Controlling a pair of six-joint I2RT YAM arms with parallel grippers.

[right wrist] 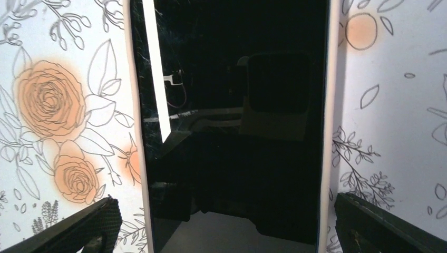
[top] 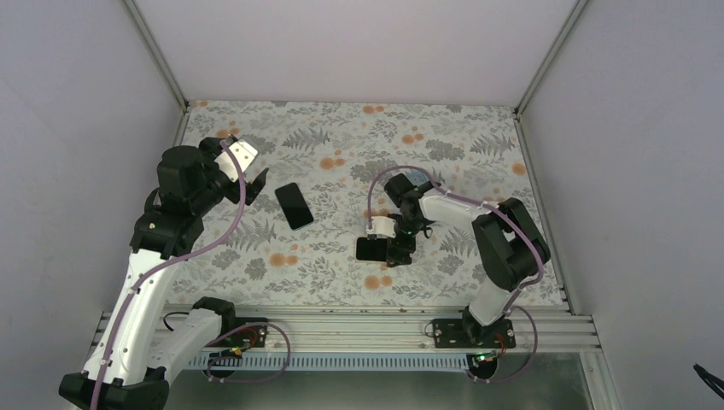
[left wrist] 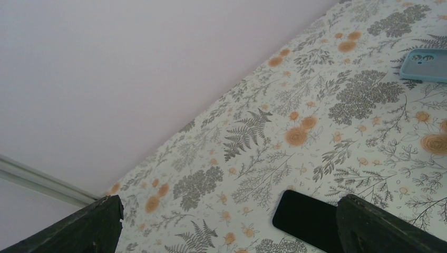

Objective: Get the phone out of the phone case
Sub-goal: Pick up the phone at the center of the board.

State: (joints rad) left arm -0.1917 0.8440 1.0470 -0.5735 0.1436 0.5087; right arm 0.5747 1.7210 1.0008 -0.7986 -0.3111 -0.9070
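A black phone (top: pixel 367 248) lies flat near the table's middle, in a pale case whose rim (right wrist: pixel 135 132) runs along both long sides of the dark screen (right wrist: pixel 232 121). My right gripper (top: pixel 391 249) hangs low over its right end, open. Its two fingers (right wrist: pixel 79 226) stand outside the case's edges, apart from them. A second black phone (top: pixel 294 206), with no case showing, lies further left. Beside that phone, my left gripper (top: pixel 248 186) is raised and open with nothing in it. In the left wrist view one finger (left wrist: pixel 385 226) covers part of this phone (left wrist: pixel 305 216).
A light blue phone case (left wrist: pixel 424 64) with camera holes lies back up toward the far right, mostly hidden behind the right arm in the top view. White walls close the floral table (top: pixel 341 137) on three sides. A metal rail (top: pixel 341 325) runs along the near edge.
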